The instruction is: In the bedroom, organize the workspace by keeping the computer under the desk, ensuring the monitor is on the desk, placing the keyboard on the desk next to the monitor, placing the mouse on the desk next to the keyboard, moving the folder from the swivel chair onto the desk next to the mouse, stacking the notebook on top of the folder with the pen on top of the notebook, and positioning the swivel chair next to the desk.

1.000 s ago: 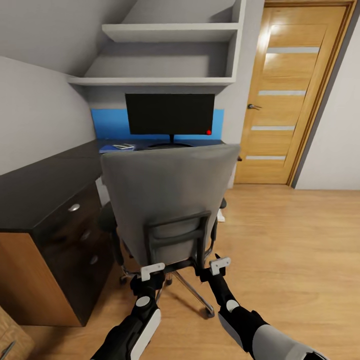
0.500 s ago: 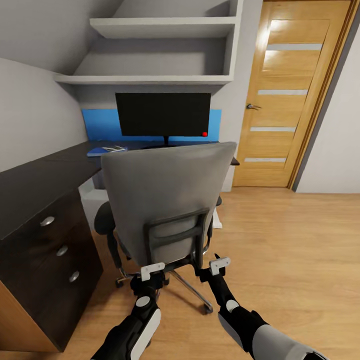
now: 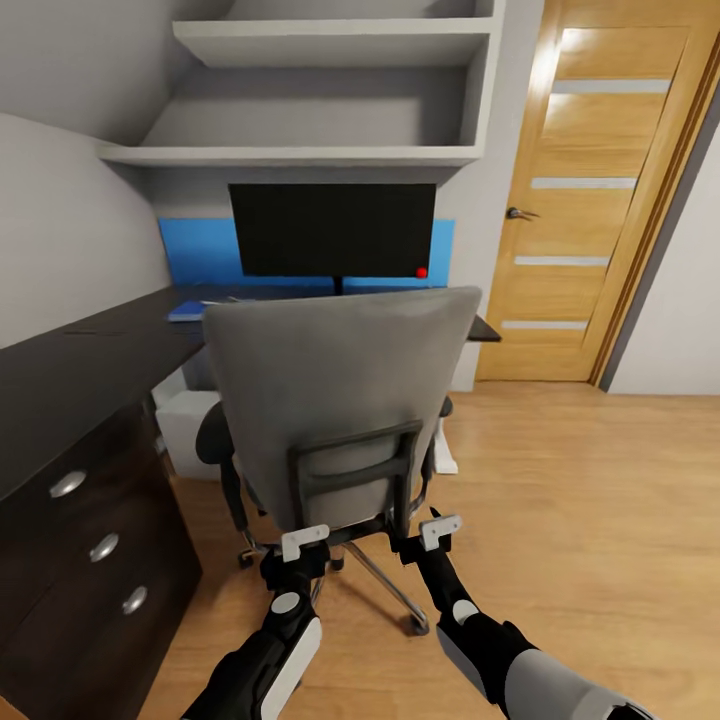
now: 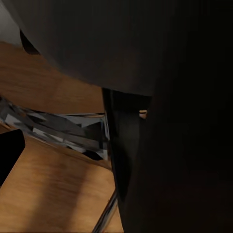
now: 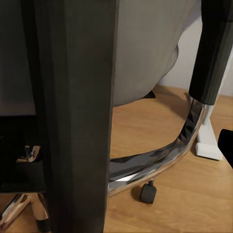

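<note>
The step in hand appears to be rolling the swivel chair (image 3: pixel 335 400) in toward the desk (image 3: pixel 90 360). Both grippers sit low against the chair's rear frame: the left gripper (image 3: pixel 303 548) at the left upright of the black backrest bracket, the right gripper (image 3: pixel 437 535) at the right upright. Whether either pair of fingers is clamped on the frame or merely resting against it cannot be told; the right wrist view shows a dark upright bar (image 5: pixel 73 116) close ahead of the fingers. To do this well, push evenly with both arms so the castors track straight and the chair does not spin. The chair stands directly ahead of the fingers, upright, its long axis vertical, its seat facing away toward the monitor (image 3: pixel 332 230). The desk top lies beyond it.
</note>
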You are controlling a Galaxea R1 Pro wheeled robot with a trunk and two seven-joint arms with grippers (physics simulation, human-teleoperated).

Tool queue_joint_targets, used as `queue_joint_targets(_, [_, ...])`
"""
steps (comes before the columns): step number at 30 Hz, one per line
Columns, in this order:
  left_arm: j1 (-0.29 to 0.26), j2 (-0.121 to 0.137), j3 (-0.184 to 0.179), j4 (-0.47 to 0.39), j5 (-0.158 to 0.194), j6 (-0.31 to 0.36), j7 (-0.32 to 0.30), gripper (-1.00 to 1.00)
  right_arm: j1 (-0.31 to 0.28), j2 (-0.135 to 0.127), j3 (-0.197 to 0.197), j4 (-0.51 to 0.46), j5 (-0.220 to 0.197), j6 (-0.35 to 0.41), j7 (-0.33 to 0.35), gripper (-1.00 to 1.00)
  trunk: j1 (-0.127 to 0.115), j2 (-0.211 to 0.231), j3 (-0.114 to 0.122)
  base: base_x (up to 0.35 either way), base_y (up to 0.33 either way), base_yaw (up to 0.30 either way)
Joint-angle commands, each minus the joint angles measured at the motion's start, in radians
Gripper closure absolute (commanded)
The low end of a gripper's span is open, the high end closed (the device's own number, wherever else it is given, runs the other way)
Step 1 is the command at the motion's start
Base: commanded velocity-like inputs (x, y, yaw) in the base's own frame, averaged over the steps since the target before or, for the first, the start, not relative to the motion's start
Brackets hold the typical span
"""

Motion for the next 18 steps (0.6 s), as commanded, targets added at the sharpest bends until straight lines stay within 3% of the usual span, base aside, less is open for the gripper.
queue_joint_targets(1, [-0.001, 0.001, -0.003, -0.002, 0.001, 0.005, 0.007, -1.0, -0.001, 0.0, 0.003, 0.001, -0.013, -0.005, -0.008, -1.0, 0.0, 0.0, -0.001, 0.317, 0.007, 0.0])
queue_joint_targets(18, [-0.001, 0.002, -0.001, -0.002, 0.0, 0.005, 0.009, -1.0, -0.001, 0.001, 0.004, -0.005, -0.013, -0.009, -0.005, -1.0, 0.0, 0.0, -0.001, 0.32, 0.001, 0.0])
